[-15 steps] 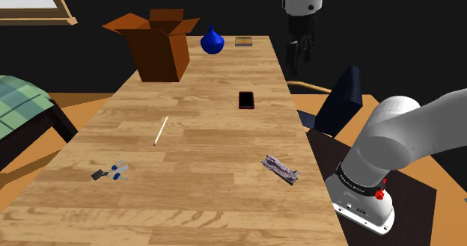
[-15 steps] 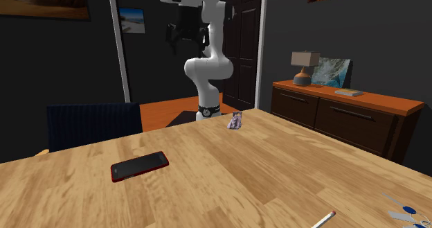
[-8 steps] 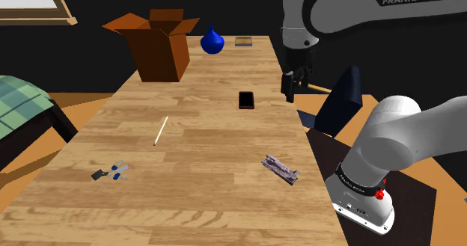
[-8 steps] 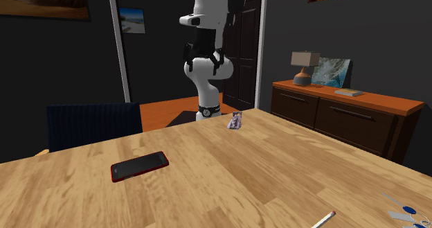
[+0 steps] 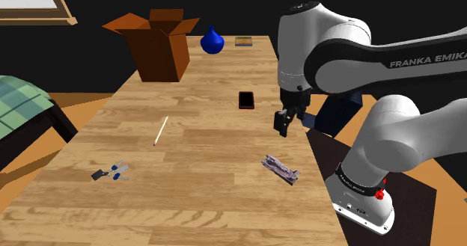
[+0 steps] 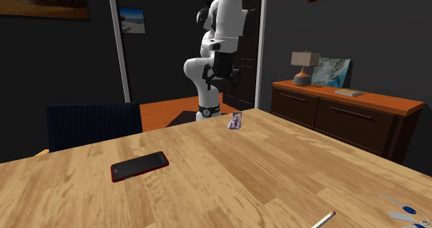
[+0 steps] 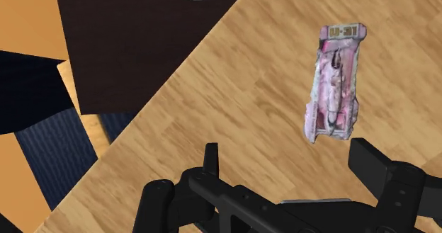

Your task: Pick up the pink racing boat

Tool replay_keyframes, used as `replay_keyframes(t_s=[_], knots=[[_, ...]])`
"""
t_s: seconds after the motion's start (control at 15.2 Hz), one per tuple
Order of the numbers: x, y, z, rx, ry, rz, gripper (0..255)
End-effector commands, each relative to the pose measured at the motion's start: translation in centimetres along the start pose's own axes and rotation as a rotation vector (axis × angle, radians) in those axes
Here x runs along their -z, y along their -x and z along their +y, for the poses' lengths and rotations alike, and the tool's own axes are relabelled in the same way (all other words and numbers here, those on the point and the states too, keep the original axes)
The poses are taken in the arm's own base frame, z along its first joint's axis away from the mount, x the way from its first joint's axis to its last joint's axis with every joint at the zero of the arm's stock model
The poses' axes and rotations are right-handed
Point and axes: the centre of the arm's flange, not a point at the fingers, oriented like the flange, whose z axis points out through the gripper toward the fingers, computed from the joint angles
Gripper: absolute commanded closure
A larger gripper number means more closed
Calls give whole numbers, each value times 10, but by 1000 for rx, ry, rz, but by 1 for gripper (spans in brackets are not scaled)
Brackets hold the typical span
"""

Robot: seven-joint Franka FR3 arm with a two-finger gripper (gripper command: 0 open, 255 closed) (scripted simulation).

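pink boat [image 7: 334,83] fwd of gripper [image 7: 289,155], jaws apart

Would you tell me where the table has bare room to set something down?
The widest bare patch lies between the pencil, the phone and the pink boat. Another runs along the near edge, between the scissors and the boat. The far end is crowded: box, blue vase, small book.

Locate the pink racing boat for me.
In the shoulder view's lower right, the pink boat lies on the table beside the arm base, nearer the camera than the phone.
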Motion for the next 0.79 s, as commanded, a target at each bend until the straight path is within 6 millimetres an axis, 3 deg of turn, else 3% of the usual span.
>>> replay_keyframes(t_s=[0.0, 0.46, 0.73], knots=[[-18, 4, -18, -21, -1, 8, 0], [-82, 23, -81, -83, 1, 32, 0], [-103, 22, -83, -83, 1, 32, 0]])
